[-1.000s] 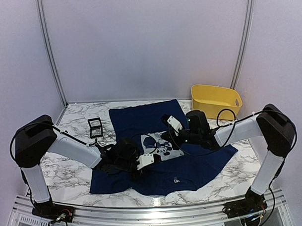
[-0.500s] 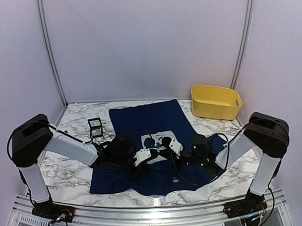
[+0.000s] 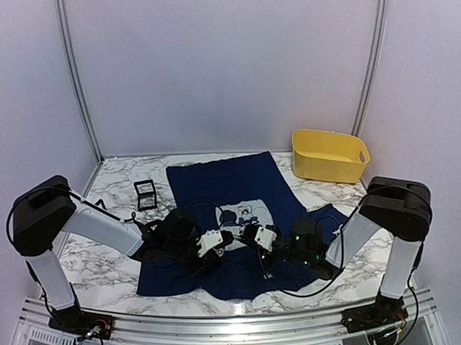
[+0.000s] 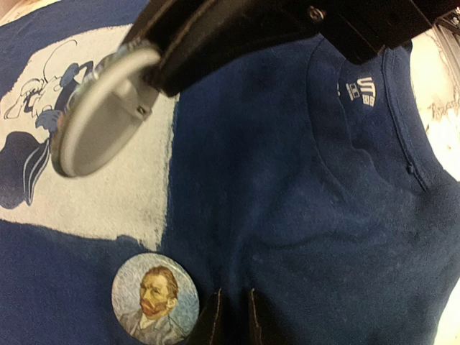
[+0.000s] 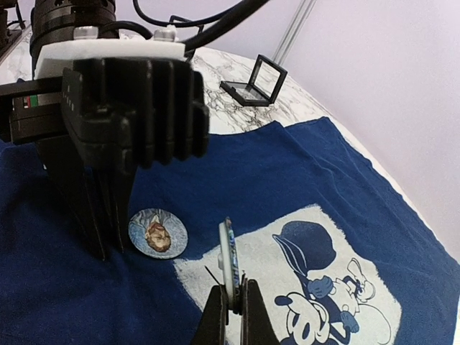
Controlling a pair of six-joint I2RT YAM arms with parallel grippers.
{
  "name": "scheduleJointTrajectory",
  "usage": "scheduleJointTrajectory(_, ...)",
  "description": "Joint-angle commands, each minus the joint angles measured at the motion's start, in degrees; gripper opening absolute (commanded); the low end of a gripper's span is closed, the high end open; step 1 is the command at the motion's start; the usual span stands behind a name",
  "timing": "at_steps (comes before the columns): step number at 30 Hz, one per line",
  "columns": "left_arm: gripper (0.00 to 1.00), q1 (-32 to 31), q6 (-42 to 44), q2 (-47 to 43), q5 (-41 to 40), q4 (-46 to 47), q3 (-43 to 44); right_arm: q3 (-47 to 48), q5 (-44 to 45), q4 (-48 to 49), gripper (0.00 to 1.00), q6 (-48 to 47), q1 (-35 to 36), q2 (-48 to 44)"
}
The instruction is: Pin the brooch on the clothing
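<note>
Right gripper [image 5: 230,305] pinches the round white-backed brooch [image 5: 228,264] over the navy blue T-shirt [image 3: 238,180], left gripper [image 4: 233,316] narrow, tips on cloth; yellow plastic basket [image 3: 325,166], contents hidden.

Both arms reach low and inward, meeting at the near edge of the grey print [image 3: 246,215]; left gripper [image 3: 224,241] points down beside it, fingers nearly together; right gripper [image 5: 231,302] pinches a brooch [image 5: 228,259] edge-on.
</note>
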Motion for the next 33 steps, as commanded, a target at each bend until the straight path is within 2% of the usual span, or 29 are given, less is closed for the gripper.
scheduleJointTrajectory(1,0.13,0.22,-0.15,-2.28,-0.70,0.53,-0.82,1.16,1.92,1.55,0.00,-3.20,0.75,1.27)
scheduleJointTrajectory(7,0.12,-0.17,0.61,-1.31,0.06,0.10,0.13,2.13,3.04,-0.35,0.00,-7.39,2.53,2.14)
scheduleJointTrajectory(11,0.00,-0.55,0.91,-1.18,-0.43,-0.17,0.61,2.11,3.13,-0.89,0.00,-8.88,3.19,2.44)
scheduleJointTrajectory(33,0.00,-0.57,-2.90,-5.13,2.61,1.08,0.85,2.68,8.22,0.11,0.00,-17.77,7.96,6.13)
